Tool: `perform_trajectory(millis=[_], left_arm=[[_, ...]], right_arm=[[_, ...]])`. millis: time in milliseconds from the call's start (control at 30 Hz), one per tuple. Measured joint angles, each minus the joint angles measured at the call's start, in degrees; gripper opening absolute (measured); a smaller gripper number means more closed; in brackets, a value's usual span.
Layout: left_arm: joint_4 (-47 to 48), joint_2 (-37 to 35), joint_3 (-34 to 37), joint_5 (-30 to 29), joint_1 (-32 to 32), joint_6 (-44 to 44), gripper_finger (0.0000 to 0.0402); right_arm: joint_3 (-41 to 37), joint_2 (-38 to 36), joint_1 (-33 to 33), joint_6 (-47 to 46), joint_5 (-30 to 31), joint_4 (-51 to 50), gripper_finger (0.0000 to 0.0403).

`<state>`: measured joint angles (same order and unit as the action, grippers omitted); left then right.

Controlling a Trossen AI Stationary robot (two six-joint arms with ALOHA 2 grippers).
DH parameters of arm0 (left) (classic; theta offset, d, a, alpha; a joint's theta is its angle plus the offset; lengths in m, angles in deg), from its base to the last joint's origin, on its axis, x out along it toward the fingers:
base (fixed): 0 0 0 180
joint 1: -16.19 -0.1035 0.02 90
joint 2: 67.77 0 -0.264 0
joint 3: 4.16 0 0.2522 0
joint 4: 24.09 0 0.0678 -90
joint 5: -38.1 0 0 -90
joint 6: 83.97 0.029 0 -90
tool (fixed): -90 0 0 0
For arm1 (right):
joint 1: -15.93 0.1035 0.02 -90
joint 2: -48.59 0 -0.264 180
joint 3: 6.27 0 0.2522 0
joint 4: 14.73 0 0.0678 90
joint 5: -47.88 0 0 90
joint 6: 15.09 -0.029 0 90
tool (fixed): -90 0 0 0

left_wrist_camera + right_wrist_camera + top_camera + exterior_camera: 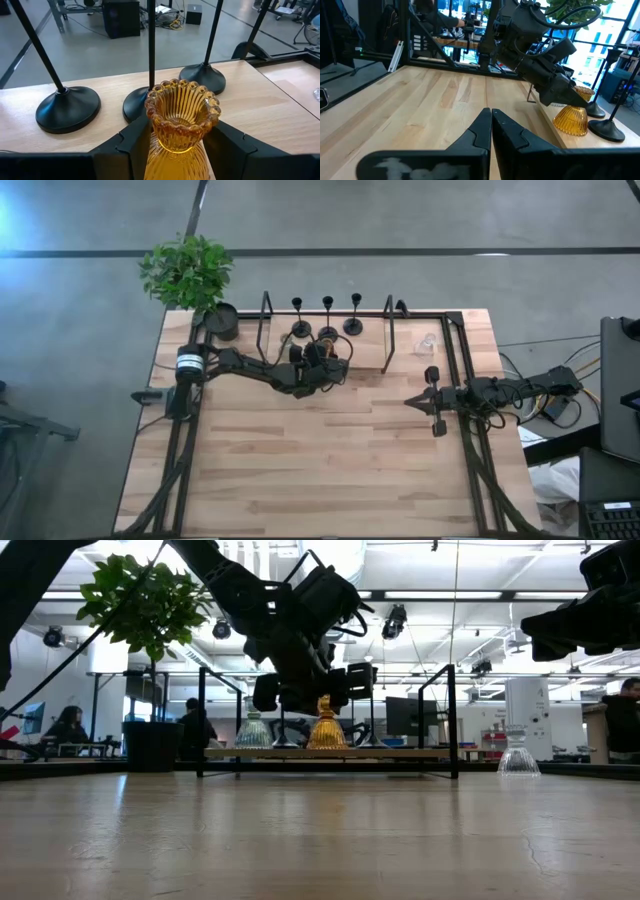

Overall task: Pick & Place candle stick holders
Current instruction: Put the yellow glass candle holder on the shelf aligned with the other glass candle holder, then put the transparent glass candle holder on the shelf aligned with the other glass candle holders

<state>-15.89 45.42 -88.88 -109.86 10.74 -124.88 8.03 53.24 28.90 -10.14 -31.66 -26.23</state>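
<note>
Left gripper [325, 363]: I saw its two fingers [125, 145] spread apart on either side of the amber glass holder [181, 125], flanking the ribbed body just below the scalloped rim; whether they still pressed on the glass I could not tell. The left arm reached from its base at the table's left edge toward the back middle, wrist angled down over the holder. The amber holder stood upright on the raised wooden shelf, between the fingers, just in front of the three black stemmed holders [327, 320], which stood in a row at the back edge. In the low view a grey-green glass holder [253, 730] stood beside the amber one, and a clear glass holder [518, 755] stood well apart to the right.

Right gripper [432, 401]: I saw its fingers pressed together, holding nothing, hovering near the table's right side.
</note>
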Motion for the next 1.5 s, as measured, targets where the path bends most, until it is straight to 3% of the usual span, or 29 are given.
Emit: perform_trajectory(millis=[233, 633, 1233, 1500], left_arm=[[0.0, 0.0, 0.0, -0.1, 0.0, 0.2, 0.0188], [0.0, 0.0, 0.0, -0.2, -0.2, 1.4, 0.0281], [0.6, 0.0, 0.0, -0.3, 1.8, 3.2, 0.0284], [7.6, -2.5, 0.0, -5.6, 5.3, 2.1, 0.0283]], right_arm=[[0.0, 0.0, 0.0, 0.0, 0.0, 0.0, 0.0008], [0.0, 0.0, 0.0, 0.0, 0.0, 0.0, 0.0008], [0.0, 0.0, 0.0, 0.0, 0.0, 0.0, 0.0008], [0.0, 0.0, 0.0, 0.0, 0.0, 0.0, 0.0008]])
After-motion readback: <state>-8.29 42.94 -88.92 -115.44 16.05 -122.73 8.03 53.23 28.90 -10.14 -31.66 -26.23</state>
